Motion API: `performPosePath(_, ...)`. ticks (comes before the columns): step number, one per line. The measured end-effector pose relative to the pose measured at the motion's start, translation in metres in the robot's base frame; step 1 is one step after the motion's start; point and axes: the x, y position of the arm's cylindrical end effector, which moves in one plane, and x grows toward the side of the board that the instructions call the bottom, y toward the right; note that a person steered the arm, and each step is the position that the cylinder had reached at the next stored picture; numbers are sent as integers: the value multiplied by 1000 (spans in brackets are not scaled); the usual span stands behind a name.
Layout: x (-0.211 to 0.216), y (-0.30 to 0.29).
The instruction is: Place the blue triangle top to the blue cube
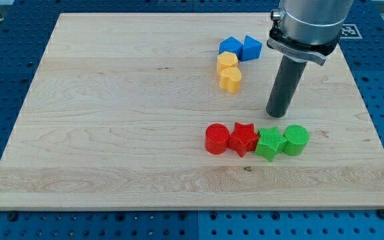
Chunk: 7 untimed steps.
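Blue triangle [252, 48] and blue cube [230, 47] touch, above-left of my tip [278, 115]; green star [269, 143] sits just below it. No jaws: a bare rod.

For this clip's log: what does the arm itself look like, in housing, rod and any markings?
The arm's lower housing is a light grey cylinder with a silvery metal flange beneath it. From that flange hangs a straight, dark grey round rod ending in my tip, a plain blunt end. No cables or sleeves show. A black-and-white square marker shows beside the housing at the view's top right.
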Motion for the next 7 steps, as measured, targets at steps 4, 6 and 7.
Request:
performPosePath(4,-99,26)
performPosePath(6,-108,22)
performPosePath(7,-101,10)
